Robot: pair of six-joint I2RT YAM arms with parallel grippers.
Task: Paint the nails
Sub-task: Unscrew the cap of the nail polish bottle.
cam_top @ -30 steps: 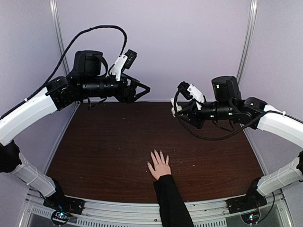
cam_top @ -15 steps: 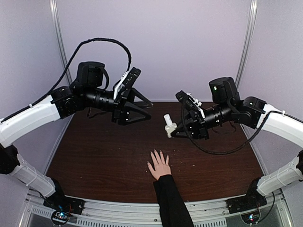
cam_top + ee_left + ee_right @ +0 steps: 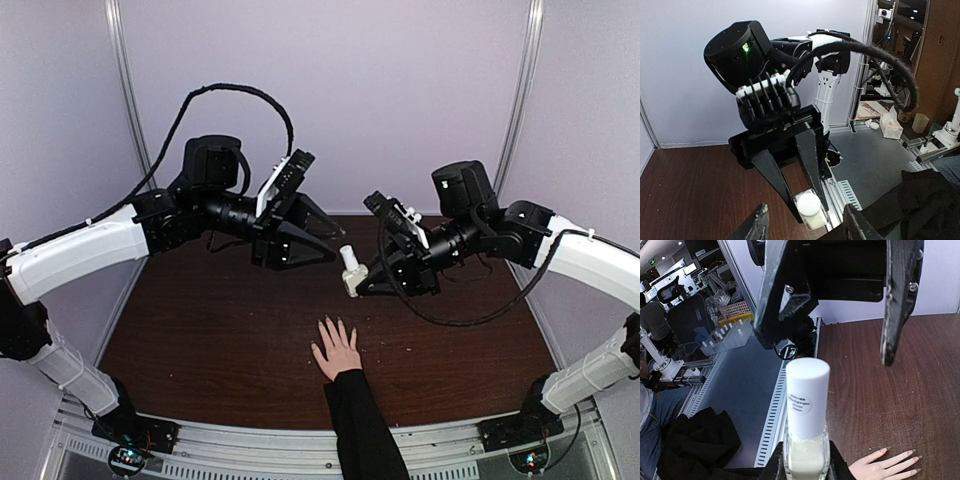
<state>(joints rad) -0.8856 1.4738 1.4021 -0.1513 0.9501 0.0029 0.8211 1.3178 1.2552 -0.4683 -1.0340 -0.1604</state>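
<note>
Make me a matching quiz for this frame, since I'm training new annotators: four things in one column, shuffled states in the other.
Things:
1. bottle
2. hand
3. left gripper
4. right gripper

States:
A. flat on the table
B. open, holding nothing
C. white-capped, up in the air
D. shut on the bottle

Pairs: 1-C, 2-A, 3-B, 4-D
</note>
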